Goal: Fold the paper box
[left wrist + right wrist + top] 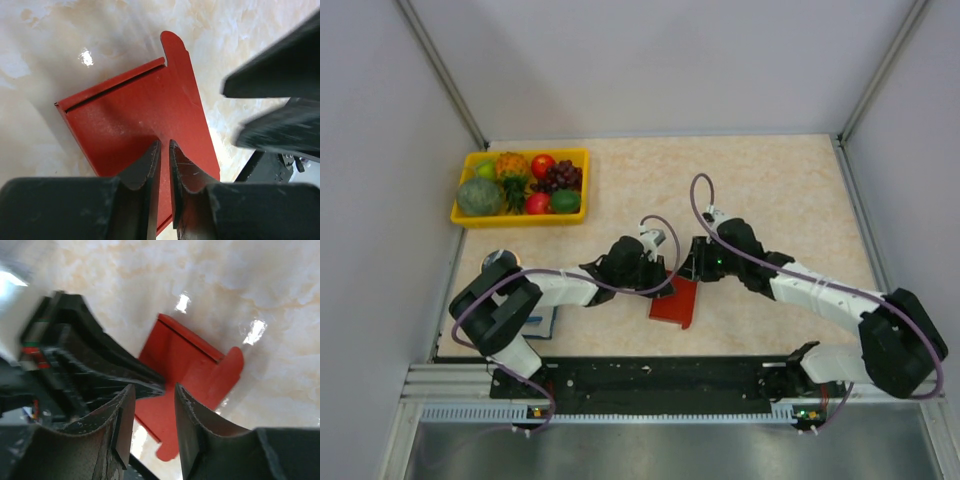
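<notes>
The paper box (676, 304) is a flat bright red cardboard piece with a rounded tab, lying near the table's front edge between both arms. In the left wrist view the paper box (135, 115) lies under my left gripper (165, 145). Its jaws are almost together, with red showing through the narrow slit; I cannot tell whether they pinch the card. My left gripper (666, 280) sits at the box's upper left. My right gripper (693, 268) hangs just right of it, open and empty above the box (190, 365). The left fingers (150, 382) reach in front of my right gripper (154, 388).
A yellow tray (520, 218) of fruit stands at the back left. A blue notebook (542, 322) lies under the left arm near the front edge. White walls close in the table on the left, back and right. The right arm's fingers (280, 85) crowd the left wrist view.
</notes>
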### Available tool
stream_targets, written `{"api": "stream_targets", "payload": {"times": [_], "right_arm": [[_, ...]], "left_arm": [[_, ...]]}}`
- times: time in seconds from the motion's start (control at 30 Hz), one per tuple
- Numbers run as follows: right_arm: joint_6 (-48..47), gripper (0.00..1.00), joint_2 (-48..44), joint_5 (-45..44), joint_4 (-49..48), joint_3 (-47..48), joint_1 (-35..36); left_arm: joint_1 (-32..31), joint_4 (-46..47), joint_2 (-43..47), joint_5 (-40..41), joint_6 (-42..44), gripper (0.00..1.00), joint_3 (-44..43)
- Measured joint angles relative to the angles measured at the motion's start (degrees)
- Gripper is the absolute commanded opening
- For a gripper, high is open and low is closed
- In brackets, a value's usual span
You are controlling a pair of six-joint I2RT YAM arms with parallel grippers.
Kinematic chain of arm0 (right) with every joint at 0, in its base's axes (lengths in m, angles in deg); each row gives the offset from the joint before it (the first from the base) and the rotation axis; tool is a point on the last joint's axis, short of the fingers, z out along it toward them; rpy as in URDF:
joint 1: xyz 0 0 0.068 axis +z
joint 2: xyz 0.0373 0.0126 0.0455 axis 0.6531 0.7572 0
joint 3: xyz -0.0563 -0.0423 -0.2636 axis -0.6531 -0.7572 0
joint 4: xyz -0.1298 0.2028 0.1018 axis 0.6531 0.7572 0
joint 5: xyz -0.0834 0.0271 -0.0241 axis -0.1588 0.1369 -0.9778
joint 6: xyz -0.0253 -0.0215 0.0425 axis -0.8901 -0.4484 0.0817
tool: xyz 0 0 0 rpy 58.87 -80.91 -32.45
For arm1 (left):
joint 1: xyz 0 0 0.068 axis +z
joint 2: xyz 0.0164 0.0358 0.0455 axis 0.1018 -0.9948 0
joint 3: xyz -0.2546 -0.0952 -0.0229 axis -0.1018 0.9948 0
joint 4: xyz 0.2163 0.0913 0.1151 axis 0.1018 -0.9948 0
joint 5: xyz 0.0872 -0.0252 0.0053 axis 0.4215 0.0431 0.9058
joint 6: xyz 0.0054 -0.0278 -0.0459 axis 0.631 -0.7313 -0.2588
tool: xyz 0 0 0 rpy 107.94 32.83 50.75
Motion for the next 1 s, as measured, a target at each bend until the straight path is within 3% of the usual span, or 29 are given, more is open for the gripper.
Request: {"api": "stream_targets", "payload": {"times": [0.17,0.5,0.63,0.77,0.93,1.0], "right_arm": [[-3.26,0.40,5.55,0.98,-0.52,-0.28,-0.68],[-10.16,0.42,6.38,0.74,0.44,-0.17,-2.32],[-12.96,0.41,8.13,-0.63,2.45,1.68,-2.40],[-13.33,0.37,10.27,-1.27,2.69,3.91,-3.34],[-13.38,0.31,13.38,-0.11,1.44,3.91,-5.42],[-13.49,0.27,14.86,0.35,1.25,3.91,-5.57]], "left_arm": [[-0.17,-3.30,3.06,2.23,1.33,0.37,0.48],[-0.17,-13.81,12.81,7.76,4.96,0.59,-0.07],[-0.07,-15.72,12.66,9.81,5.97,0.59,-1.51],[-0.07,-18.08,5.64,10.58,5.51,0.59,-5.31],[-0.07,-17.99,2.29,12.02,3.82,0.53,-8.31],[-0.07,-18.10,1.44,12.74,3.50,0.45,-9.09]]}}
